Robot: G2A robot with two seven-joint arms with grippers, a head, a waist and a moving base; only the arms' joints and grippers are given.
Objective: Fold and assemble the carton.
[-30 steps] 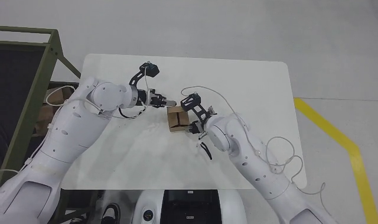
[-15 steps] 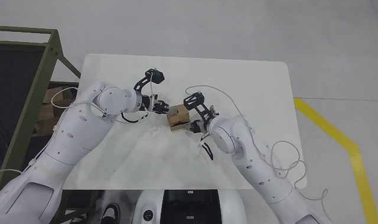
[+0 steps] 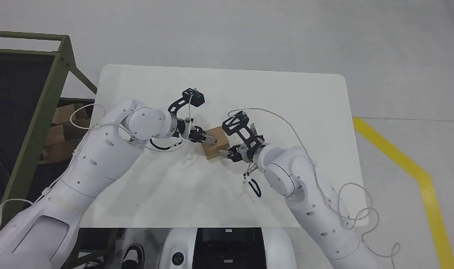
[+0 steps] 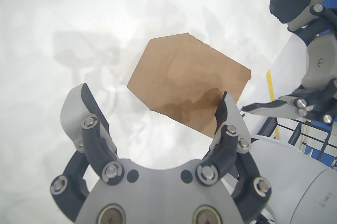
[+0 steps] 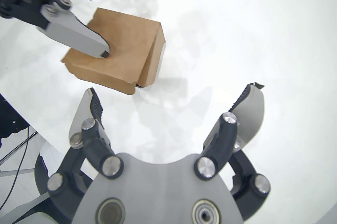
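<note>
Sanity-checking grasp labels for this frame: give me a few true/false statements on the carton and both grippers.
1. The carton sits on the white table. True.
2. Both grippers are shut. False: the left gripper and the right gripper are both open.
3. One left finger rests on the carton's top face. True.
4. The right gripper clamps the carton. False: the carton lies ahead of its open fingers, not between them.
5. The carton is a flat sheet. False: it is folded into a box shape.
</note>
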